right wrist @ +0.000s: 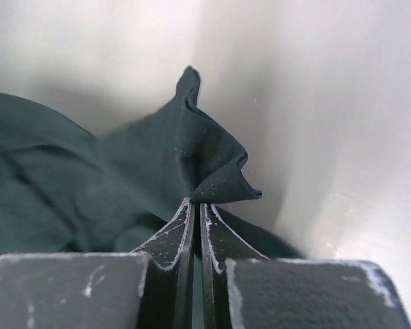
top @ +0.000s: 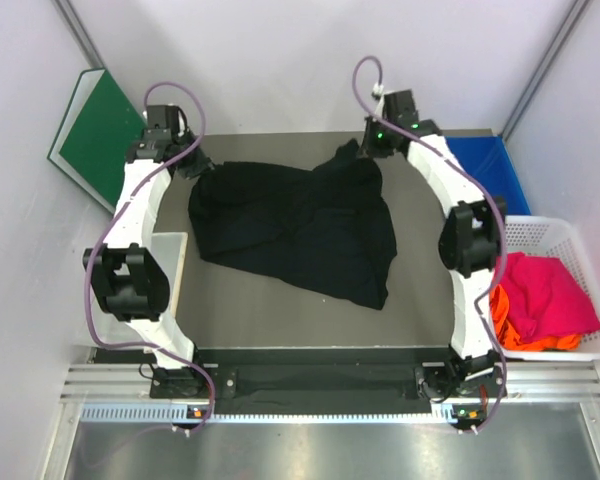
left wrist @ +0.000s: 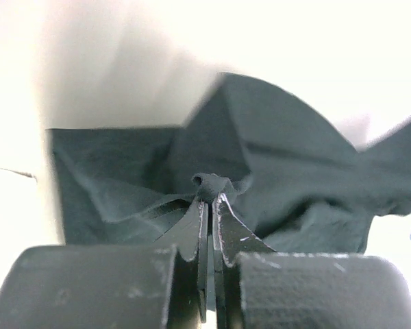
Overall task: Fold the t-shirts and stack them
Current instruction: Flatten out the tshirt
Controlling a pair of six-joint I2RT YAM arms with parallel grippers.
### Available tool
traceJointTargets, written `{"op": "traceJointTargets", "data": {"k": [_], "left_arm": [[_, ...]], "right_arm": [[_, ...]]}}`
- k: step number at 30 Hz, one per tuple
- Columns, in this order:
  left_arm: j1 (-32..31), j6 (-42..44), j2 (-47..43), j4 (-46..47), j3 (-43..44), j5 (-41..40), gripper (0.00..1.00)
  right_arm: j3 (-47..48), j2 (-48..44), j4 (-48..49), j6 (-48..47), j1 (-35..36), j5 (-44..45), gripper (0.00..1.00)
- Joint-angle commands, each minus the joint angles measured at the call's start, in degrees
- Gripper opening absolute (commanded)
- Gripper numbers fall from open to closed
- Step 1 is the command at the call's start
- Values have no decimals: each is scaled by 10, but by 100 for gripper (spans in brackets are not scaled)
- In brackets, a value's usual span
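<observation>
as arms (top: 145, 200) (top: 448, 188) extend, end effectors (left wrist: 210, 200) (right wrist: 195, 203) seemingly pinch t-shirt (top: 300, 225).

T-shirt (top: 300, 235) on table (top: 280, 312), basket (top: 572, 238) right, board (top: 97, 128) behind left

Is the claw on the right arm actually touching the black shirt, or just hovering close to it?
Touching. The right wrist view shows the right gripper shut on a pinched fold of the black t-shirt, with the cloth bunching up where it is clamped.

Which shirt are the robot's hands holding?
The big black t-shirt on the table: both the left gripper and right gripper pinch it. The pink t-shirt and orange t-shirt lie untouched in the white basket.
</observation>
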Motion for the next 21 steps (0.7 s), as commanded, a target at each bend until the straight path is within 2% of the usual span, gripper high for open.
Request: {"op": "traceJointTargets", "data": {"k": [1, 10, 21], "left_arm": [[-1, 6, -43, 16, 55, -5, 0], [-2, 7, -120, 62, 86, -22, 0], [-2, 26, -219, 90, 104, -33, 0]], "right_arm": [[-11, -136, 21, -27, -9, 17, 0], [-31, -284, 28, -70, -11, 28, 0], [-84, -455, 49, -80, -11, 42, 0]]}}
